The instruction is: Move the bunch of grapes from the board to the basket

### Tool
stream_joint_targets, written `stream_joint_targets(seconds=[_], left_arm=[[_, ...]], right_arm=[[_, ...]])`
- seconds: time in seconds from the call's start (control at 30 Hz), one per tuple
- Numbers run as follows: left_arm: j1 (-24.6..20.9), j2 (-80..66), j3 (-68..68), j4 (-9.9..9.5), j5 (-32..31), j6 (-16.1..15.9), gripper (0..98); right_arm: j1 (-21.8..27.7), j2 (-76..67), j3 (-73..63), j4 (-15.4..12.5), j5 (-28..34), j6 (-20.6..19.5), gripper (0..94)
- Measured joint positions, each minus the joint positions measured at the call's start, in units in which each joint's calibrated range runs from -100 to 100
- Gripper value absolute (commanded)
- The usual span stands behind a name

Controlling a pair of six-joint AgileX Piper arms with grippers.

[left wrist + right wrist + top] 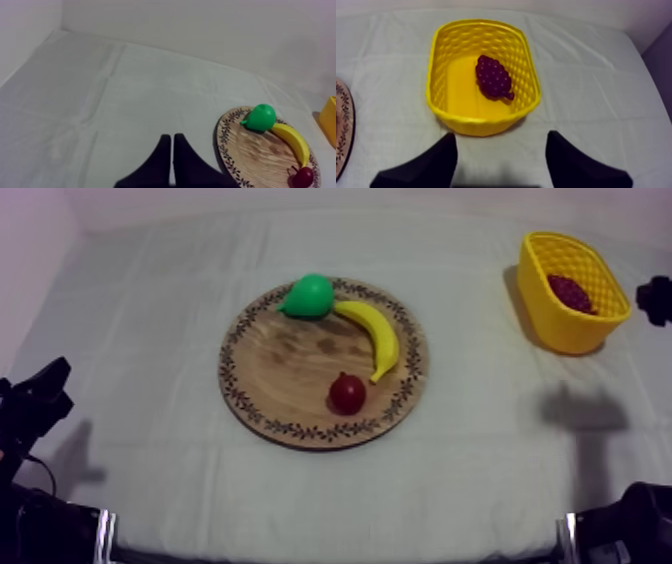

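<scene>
Jaws empty on both arms, and the dark purple bunch of toy grapes is lying inside the yellow lattice plastic basket.
Right jaws hang spread wide just short of that basket, so the drop looks done to me, and the next move is probably just backing that arm off without clipping the rim. Over on the round wooden board with the patterned rim sit the green pear, yellow banana and small red fruit; left jaws are pressed together beside it.

Tabletop under creased grey-white cloth; plain pale wall behind, another at left; soft even light, faint shadows.
</scene>
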Motion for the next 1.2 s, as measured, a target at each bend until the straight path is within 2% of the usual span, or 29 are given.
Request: stream_joint_targets(seconds=[0.27, 0.43, 0.7, 0.83, 0.97, 1.2], left_arm=[[0.0, 0.0, 0.0, 0.0, 0.0, 0.0, 0.1], [0.0, 0.0, 0.0, 0.0, 0.0, 0.0, 0.1], [0.0, 0.0, 0.0, 0.0, 0.0, 0.0, 0.1], [0.0, 0.0, 0.0, 0.0, 0.0, 0.0, 0.1], [0.0, 0.0, 0.0, 0.0, 0.0, 0.0, 0.1], [0.0, 0.0, 0.0, 0.0, 0.0, 0.0, 0.1]], right_arm=[[-0.9, -13.4, 12.8, -0.1, -2.2, 0.3, 38.4], [-1.9, -22.3, 21.0, -0.3, -2.8, 0.7, 28.9], [-3.0, -35.2, 30.6, -2.2, -3.0, 1.1, 16.8], [-3.2, -39.7, 33.8, -2.7, -3.7, 0.9, 6.2], [-3.7, -42.4, 35.0, -2.6, -5.5, -0.8, 1.7], [-3.9, -42.7, 35.8, -2.5, -5.3, -4.6, 0.4]])
